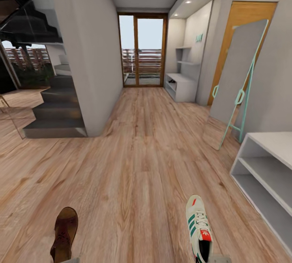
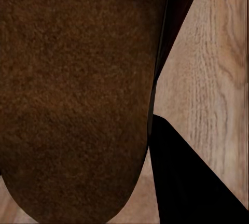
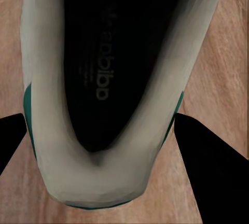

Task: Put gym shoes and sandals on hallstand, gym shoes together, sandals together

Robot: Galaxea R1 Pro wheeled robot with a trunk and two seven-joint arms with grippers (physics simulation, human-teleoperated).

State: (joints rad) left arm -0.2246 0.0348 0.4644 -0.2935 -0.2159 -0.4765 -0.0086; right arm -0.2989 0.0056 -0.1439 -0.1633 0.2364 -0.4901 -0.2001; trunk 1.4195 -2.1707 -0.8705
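Above the corridor floor (image 1: 138, 165), the right claw (image 3: 104, 130) clamps a gym shoe (image 1: 198, 226) at its heel, the left claw (image 2: 155, 120) grips a sandal (image 1: 65, 232), both toes pointing away down the hall.

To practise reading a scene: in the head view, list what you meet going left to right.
Staircase → sandal → glass door → hallstand → gym shoe → leaning mirror → white low shelf unit.

Bottom edge of the head view chops the heels off the flat brown sandal (image 1: 64, 234) and the white green-striped trainer (image 1: 198, 228), so whatever's gripping them is hidden.
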